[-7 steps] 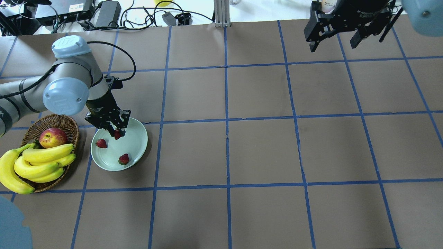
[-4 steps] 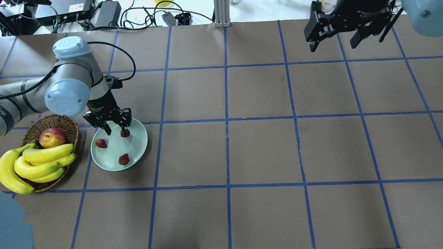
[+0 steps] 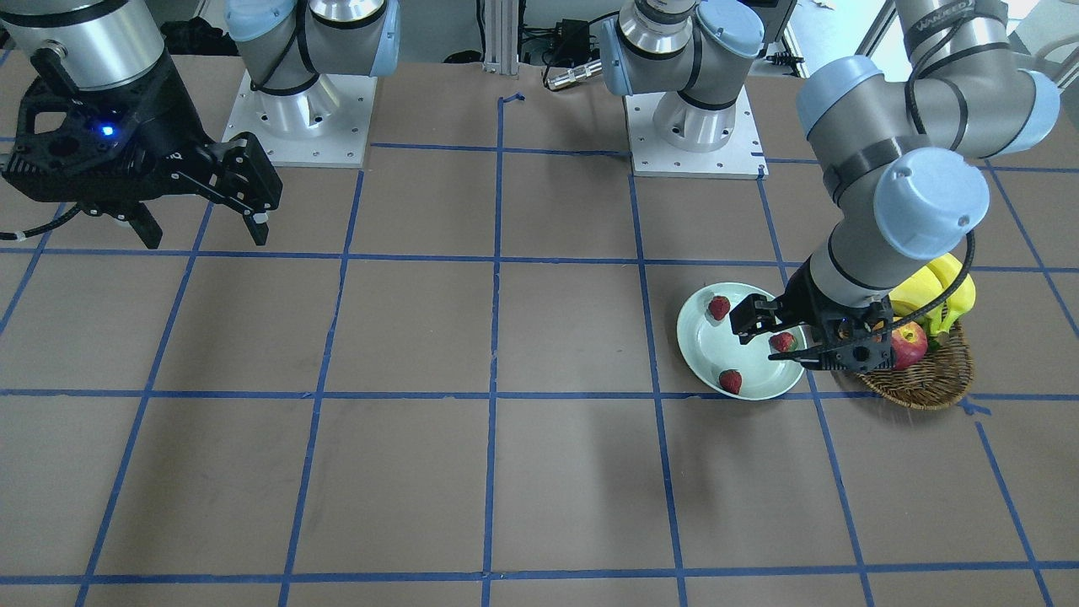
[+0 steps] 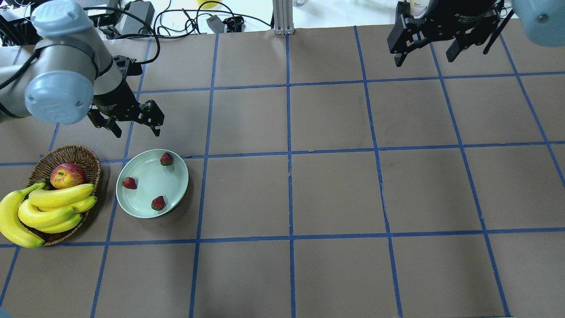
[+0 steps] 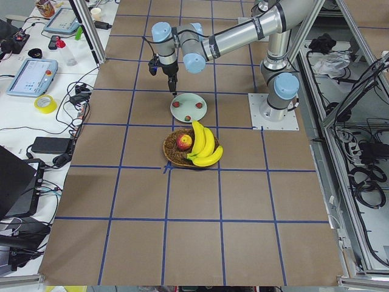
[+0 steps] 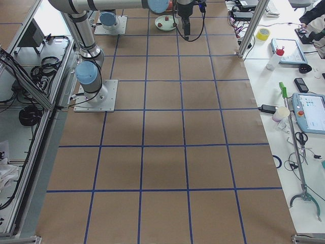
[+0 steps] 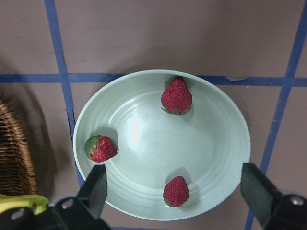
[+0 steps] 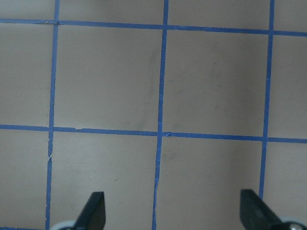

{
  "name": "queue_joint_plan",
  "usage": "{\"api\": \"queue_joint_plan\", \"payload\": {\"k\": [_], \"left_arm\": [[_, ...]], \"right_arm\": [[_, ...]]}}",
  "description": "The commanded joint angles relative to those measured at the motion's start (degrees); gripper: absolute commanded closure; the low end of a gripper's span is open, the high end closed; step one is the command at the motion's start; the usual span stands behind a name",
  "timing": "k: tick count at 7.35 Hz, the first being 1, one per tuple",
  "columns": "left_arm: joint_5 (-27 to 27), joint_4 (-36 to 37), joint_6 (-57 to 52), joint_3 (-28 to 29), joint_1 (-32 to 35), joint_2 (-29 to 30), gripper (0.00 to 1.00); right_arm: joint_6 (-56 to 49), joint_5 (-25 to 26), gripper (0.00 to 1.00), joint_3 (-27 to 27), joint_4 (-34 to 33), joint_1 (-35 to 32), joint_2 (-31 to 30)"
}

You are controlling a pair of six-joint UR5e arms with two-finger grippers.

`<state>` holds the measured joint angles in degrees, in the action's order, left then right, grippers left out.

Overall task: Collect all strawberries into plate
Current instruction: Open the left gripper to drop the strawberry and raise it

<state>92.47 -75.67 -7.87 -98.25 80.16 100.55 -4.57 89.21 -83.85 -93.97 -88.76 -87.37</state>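
Note:
The pale mint plate (image 4: 150, 187) lies at the table's left, next to the basket. Three strawberries lie in it: one at the far rim (image 4: 166, 159), one at the left (image 4: 129, 183), one at the near side (image 4: 158, 203). The left wrist view shows the same plate (image 7: 211, 143) and berries (image 7: 176, 96) from straight above. My left gripper (image 4: 137, 131) is open and empty, raised beyond the plate's far edge; its fingers (image 7: 98, 177) stand wide apart. My right gripper (image 4: 426, 59) is open and empty, high over the far right of the table.
A brown wicker basket (image 4: 66, 154) left of the plate holds a red-yellow apple (image 4: 67, 175) and a bunch of bananas (image 4: 48, 207). Cables and electronics (image 4: 132, 17) lie past the table's far edge. Blue tape lines grid the brown table.
My left gripper opened, let the third strawberry go onto the plate's far side, then rose and drew back beyond the plate. The right arm has not moved.

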Motion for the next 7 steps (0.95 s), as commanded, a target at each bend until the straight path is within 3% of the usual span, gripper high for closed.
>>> {"api": "queue_joint_plan", "payload": {"k": [1,4,7], "left_arm": [[-4.9,-4.6,0.6,2.5,0.4,-7.4,0.00],[0.2,-8.1,0.7,3.9,8.8,-12.0,0.00],[1.3,-9.2,1.1,4.0,9.5,-13.3,0.00]], "right_arm": [[0.0,0.0,0.00,0.0,-0.1,0.0,0.0],[0.0,0.0,0.00,0.0,-0.1,0.1,0.0],[0.1,-0.1,0.00,0.0,-0.2,0.0,0.0]]}}
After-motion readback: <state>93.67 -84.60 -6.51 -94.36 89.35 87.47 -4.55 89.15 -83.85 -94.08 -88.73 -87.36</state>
